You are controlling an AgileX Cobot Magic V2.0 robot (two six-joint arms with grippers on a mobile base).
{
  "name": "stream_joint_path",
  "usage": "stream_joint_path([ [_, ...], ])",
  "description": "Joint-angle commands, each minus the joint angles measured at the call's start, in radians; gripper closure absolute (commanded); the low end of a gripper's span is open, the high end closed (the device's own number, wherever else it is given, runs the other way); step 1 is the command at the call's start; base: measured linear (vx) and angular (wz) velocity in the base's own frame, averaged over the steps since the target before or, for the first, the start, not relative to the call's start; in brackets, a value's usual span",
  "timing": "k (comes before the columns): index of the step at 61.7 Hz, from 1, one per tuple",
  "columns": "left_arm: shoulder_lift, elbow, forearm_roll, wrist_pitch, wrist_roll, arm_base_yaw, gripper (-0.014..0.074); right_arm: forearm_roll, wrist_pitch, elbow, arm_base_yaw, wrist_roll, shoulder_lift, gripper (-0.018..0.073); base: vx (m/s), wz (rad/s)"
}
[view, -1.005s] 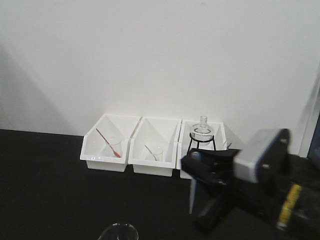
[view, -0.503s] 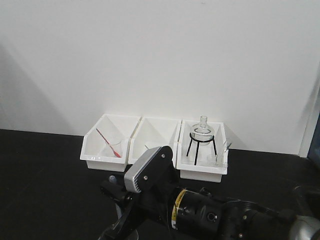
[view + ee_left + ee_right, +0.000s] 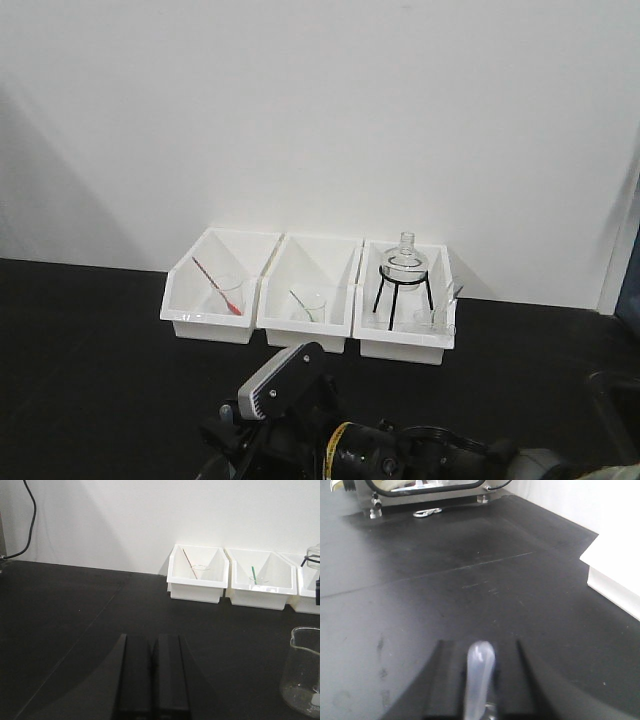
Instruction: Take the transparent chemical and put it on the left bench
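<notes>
the clear pipette (image 3: pixel 479 677) is clamped between the fingers of the right gripper (image 3: pixel 479 700), low in the wrist frame, its bulb poking up over the bench (image 3: pixel 445 590). the left gripper (image 3: pixel 151 680) is seen pressed closed, holding nothing. a beaker (image 3: pixel 305 672) stands lower right; three bins (image 3: pixel 197 573) line the wall.

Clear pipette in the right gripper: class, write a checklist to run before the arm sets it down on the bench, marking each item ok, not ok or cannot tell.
1. Transparent chemical held between the right gripper fingers: ok.
2. Bare left bench ahead of it: ok.
3. White bin off to the side: ok.
4. Left gripper shut and empty: ok.
5. Glass beaker clear of the drop spot: cannot tell.
</notes>
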Motion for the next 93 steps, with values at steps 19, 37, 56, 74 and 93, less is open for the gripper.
stream_joint_path([
  [19, -0.019, 0.016, -0.001, -0.078, -0.008, -0.002, 0.0600, 0.028, 0.005, 0.013, -0.002, 0.125, -0.150, 0.0006, 0.00, 0.00],
  [37, -0.019, 0.016, -0.001, -0.078, -0.008, -0.002, 0.0600, 0.025, 0.307, 0.244, -0.002, 0.128, -0.647, 0.0084, 0.00, 0.00],
  [56, -0.019, 0.016, -0.001, -0.078, -0.008, -0.002, 0.0600, 0.025, 0.350, 0.399, -0.002, 0.129, -0.960, 0.0121, 0.00, 0.00],
  [74, -0.019, 0.016, -0.001, -0.078, -0.008, -0.002, 0.0600, 0.050, 0.539, 0.402, -0.038, 0.009, -1.120, 0.0200, 0.00, 0.00],
  [93, -0.019, 0.016, -0.001, -0.078, -0.008, -0.002, 0.0600, 0.352, 0.620, 0.699, -0.443, -0.227, -1.579, 0.0506, 0.00, 0.00],
])
